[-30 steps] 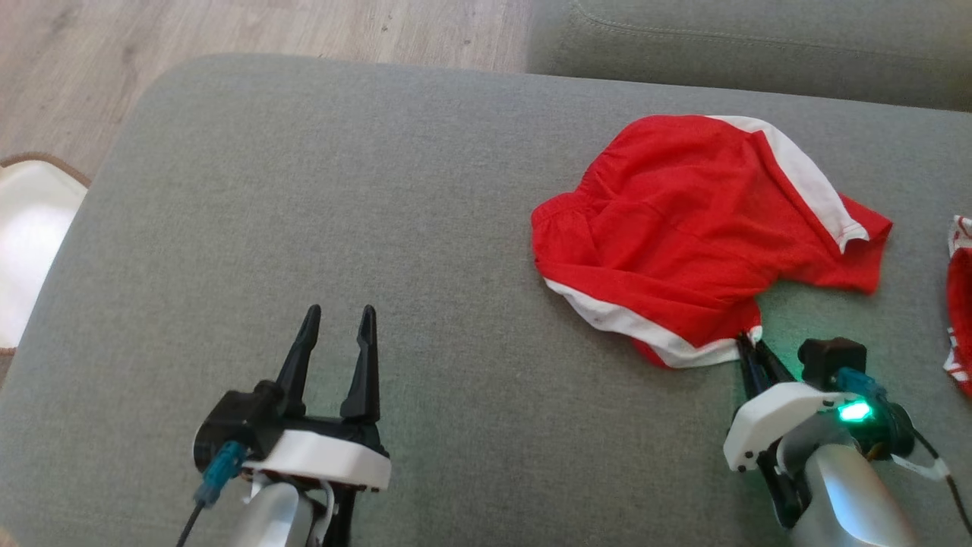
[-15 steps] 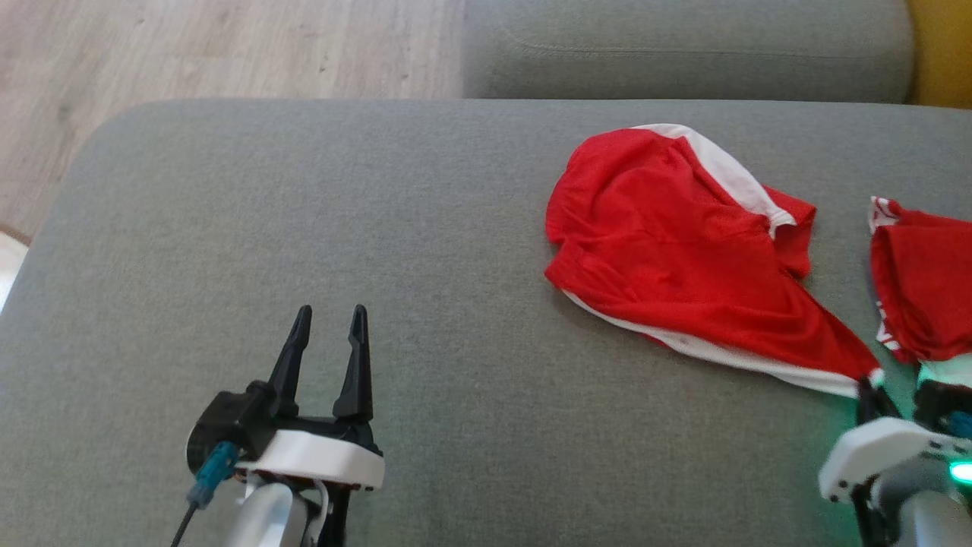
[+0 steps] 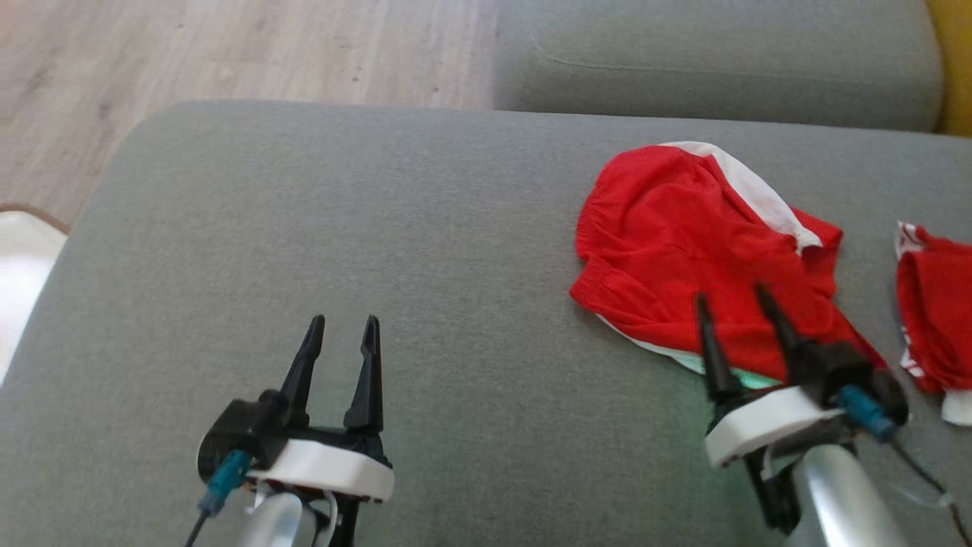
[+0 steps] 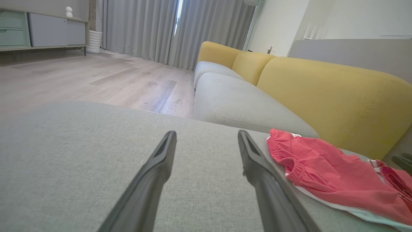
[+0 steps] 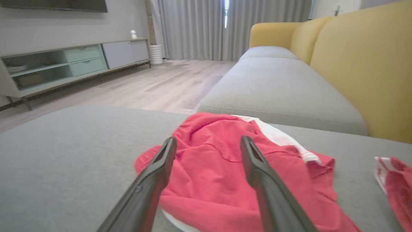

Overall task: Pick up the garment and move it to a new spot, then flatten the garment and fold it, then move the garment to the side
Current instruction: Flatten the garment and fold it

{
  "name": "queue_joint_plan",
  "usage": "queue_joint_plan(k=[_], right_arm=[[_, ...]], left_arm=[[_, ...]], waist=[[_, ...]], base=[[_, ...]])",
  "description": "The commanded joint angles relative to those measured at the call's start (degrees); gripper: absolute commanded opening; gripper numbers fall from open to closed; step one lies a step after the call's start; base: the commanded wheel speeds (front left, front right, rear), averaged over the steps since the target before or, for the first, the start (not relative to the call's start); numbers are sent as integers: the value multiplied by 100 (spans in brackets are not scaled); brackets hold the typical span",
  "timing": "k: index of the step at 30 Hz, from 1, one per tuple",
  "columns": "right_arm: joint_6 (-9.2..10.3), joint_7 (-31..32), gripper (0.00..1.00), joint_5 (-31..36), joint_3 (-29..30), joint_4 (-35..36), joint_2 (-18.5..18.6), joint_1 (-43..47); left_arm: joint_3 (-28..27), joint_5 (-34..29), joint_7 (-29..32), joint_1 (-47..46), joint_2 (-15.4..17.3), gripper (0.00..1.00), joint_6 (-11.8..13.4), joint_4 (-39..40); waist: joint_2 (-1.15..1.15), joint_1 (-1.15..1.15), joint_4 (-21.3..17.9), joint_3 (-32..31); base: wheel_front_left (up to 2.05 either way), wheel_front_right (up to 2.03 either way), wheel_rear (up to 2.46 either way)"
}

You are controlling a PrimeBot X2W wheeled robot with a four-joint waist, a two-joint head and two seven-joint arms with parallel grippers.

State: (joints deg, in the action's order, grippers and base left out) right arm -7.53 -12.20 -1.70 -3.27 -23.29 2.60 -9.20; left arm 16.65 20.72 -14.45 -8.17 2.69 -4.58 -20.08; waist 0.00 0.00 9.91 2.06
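Note:
The garment (image 3: 676,243) is a pair of red shorts with white trim, lying crumpled on the right part of the grey sofa cushion (image 3: 425,228). My right gripper (image 3: 730,298) hovers open over its near edge, both fingers apart and empty. In the right wrist view the garment (image 5: 219,167) spreads beneath and beyond the open right gripper (image 5: 208,140). My left gripper (image 3: 343,325) stands open and empty over bare cushion, well to the left of the cloth. The left wrist view shows the left gripper (image 4: 206,133) with the garment (image 4: 322,170) off to its right.
A second red and white cloth (image 3: 930,311) lies at the right edge, close to the garment. Another grey seat cushion (image 3: 714,68) sits behind, with the yellow backrest (image 5: 363,64) to the right. Wooden floor (image 3: 228,45) lies beyond the cushion's far left edge.
My right gripper was shut on the garment's near corner and pulled it to the right; it has now let go, opened and sits above the cloth. The head camera shifted.

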Motion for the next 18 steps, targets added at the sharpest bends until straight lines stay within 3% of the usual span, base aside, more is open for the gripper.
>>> queue_joint_plan(k=[1,9,18], right_arm=[[4,-92,100,-14,-236,189,29,60],[4,12,100,150,-891,-41,159,-164],[4,389,100,29,-1630,-1079,681,-1041]], left_arm=[[-145,51,-55,-110,19,100,13,178],[-33,90,-55,-167,19,100,32,197],[233,236,-55,-385,19,100,58,212]], waist=[[0,0,121,-26],[0,0,566,136],[0,0,1064,577]], base=[[0,0,0],[0,0,0],[0,0,0]])
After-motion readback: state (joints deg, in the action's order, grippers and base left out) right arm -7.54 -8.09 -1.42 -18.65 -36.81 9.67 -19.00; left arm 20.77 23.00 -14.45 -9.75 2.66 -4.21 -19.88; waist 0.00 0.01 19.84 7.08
